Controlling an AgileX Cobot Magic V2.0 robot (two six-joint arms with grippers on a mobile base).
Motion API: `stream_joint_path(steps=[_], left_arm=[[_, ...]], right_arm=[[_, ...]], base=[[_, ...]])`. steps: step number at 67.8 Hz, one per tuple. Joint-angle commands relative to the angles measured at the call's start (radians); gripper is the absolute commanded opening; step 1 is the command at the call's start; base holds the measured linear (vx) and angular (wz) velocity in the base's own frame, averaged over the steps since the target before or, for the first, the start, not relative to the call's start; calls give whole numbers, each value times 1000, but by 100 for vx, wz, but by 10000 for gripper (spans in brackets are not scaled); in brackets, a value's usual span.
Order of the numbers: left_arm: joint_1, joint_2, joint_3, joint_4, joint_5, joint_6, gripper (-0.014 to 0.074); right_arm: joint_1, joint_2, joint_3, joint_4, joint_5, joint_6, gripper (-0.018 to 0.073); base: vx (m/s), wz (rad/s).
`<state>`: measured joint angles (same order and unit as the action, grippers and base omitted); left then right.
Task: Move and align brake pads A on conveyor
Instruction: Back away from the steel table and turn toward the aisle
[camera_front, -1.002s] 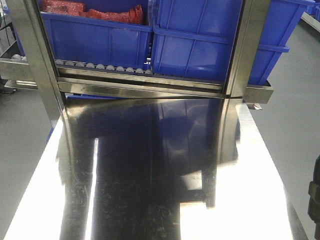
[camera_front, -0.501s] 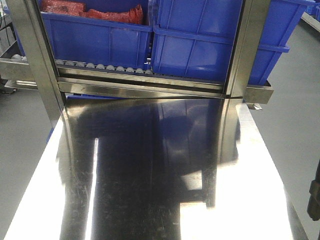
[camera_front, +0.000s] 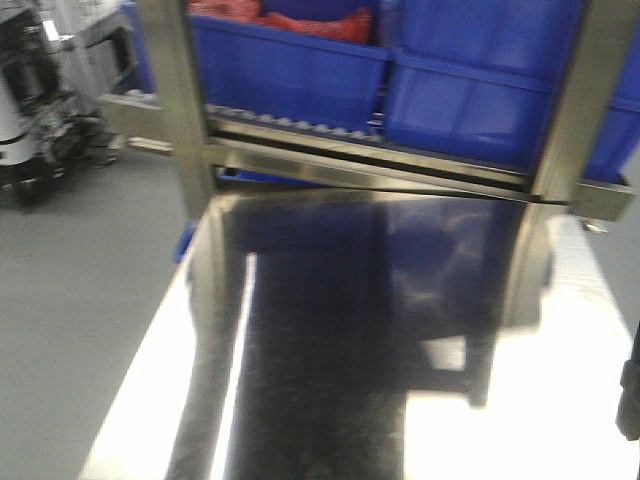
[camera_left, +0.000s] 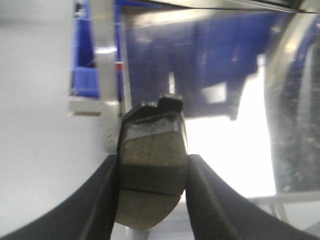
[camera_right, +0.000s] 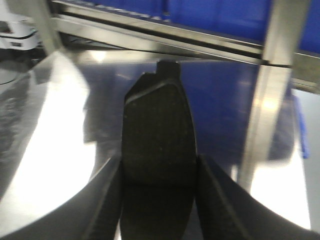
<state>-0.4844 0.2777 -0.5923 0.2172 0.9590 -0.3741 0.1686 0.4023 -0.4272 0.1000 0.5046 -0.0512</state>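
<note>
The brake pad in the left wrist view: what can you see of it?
The brake pad is a flat, curved slab of grainy grey-brown material with a darker band across its middle and a dark backing plate ending in a notched tab. It points away from the camera, pinched at both edges between the left arm's black fingers.

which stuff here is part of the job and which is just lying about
Job:
- left pad, held in the left pincer
- right pad, held in the right pincer

Lying about:
- steel table
- blue bins
- red items in one bin
- rack post
</note>
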Motion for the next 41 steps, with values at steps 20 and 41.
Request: stream_joint_path(steps=[20,41], left_arm=[[-3,10,-28,20,-81,-10,-6],[-3,10,-28,20,-81,-10,-6]], right_arm=[[-6,5,-32,3,-94,-8,-7],[-6,5,-32,3,-90,-8,-7]], base=[[-15,76],[-19,81]])
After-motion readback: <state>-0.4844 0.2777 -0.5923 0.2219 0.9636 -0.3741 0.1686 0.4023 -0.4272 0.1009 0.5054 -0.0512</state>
